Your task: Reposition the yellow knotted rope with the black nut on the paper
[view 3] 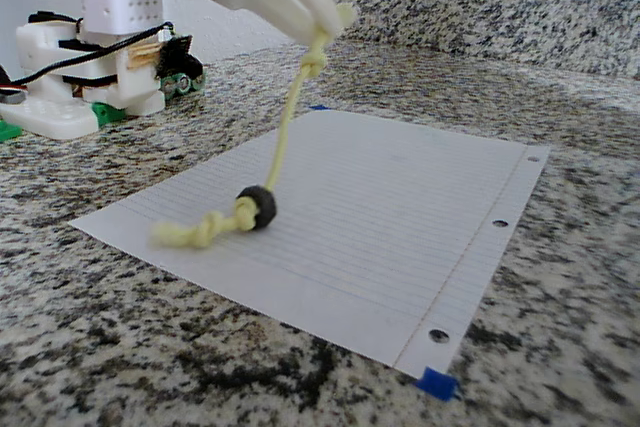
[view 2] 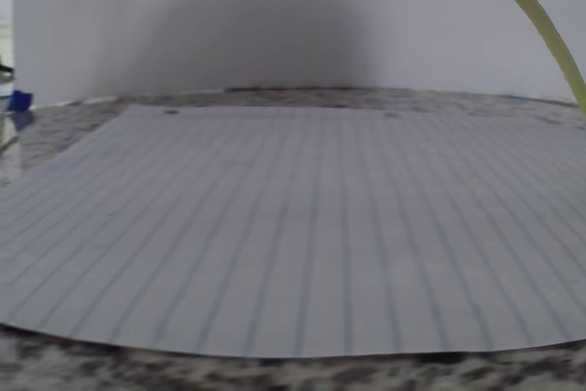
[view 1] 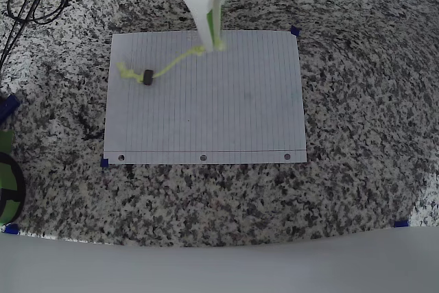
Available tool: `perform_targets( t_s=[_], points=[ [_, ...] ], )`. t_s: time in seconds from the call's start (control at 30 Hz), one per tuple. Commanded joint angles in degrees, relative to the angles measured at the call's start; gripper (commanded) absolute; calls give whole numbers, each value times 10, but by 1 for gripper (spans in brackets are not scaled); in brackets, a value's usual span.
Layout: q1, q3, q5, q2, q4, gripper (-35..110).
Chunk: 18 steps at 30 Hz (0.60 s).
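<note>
The jaws (view 3: 325,22) are pinching one knotted end of the yellow rope (view 3: 285,137) and holding it above the paper (view 3: 400,207). From the jaws the rope is running down and away to the black nut (view 3: 257,208), which is resting on the sheet with the other knot just beyond it.

White plastic arm (view 3: 110,7), black cables, tapering white end effector (view 3: 325,17) with green trim
</note>
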<state>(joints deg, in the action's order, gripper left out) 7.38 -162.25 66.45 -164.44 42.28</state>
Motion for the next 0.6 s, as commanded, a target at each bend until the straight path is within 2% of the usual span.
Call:
perform_targets(
  t_s=[0.0, 0.33, 0.5, 0.57],
  points=[
    [24, 0, -6, -9, 4, 0],
    [41, -49, -10, -37, 16, 0],
    [62, -54, -68, -41, 22, 0],
    [68, -57, -88, -43, 18, 9]
  ],
)
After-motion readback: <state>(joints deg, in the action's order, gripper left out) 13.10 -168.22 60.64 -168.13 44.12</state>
